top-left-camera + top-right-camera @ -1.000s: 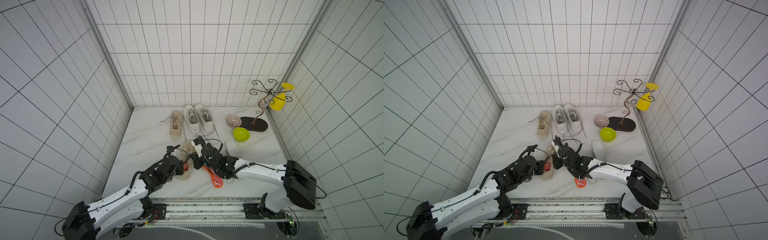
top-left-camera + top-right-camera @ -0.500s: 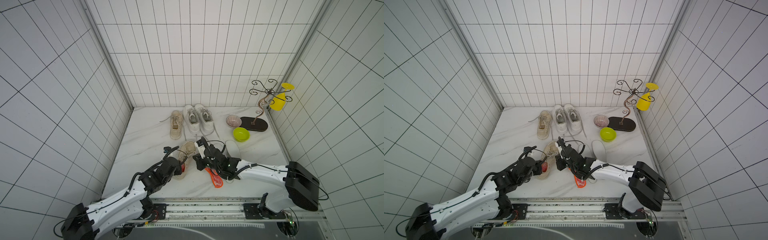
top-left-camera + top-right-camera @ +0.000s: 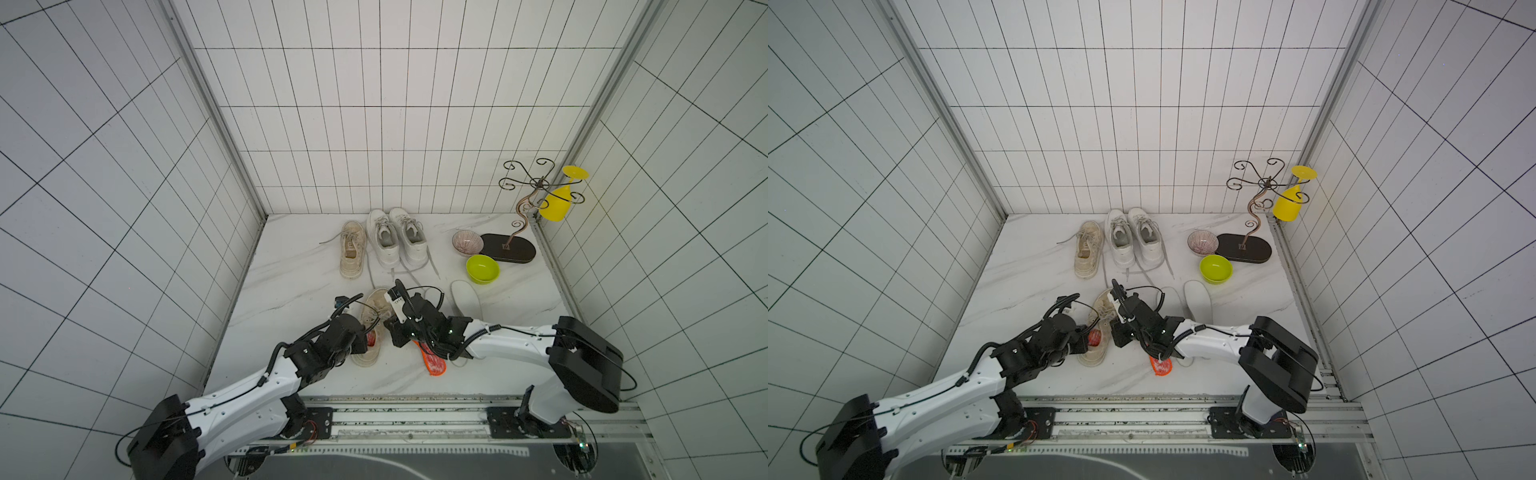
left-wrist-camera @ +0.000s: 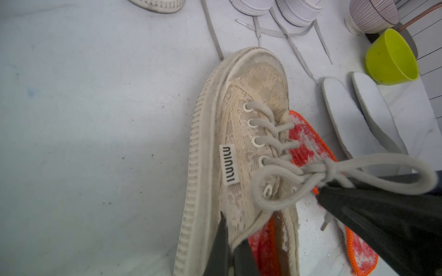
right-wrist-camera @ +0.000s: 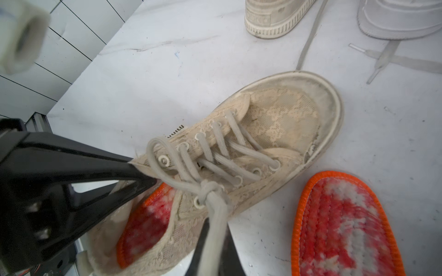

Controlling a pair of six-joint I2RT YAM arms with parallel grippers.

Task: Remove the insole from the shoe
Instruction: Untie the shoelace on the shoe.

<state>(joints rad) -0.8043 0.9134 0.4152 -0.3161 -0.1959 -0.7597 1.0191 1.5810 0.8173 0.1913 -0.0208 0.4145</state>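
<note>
- The orange-edged, red-and-white fleecy insole lies inside the beige lace-mesh low-top shoe. Only its heel end shows through the opening; the rest is hidden under the tongue.
- The shoe stands on its sole near the front of the white marble tabletop, toe towards the back wall.
- The left gripper is clamped tight on the collar wall on the shoe's labelled side, just beside the insole's heel edge and not touching it.
- The right gripper is closed, with a strand of the grey shoelace running between its fingers just below the knot. It hangs beside the shoe, on the side away from the label.
- A second, matching orange insole lies loose on the table against the shoe's other side.
- Beyond it lie two white foam insoles and a lime-green plastic bowl.
- At the back stand the matching beige shoe, a pair of white sneakers, a ribbed pinkish bowl and a scrolled metal stand carrying a yellow plastic goblet.
</note>
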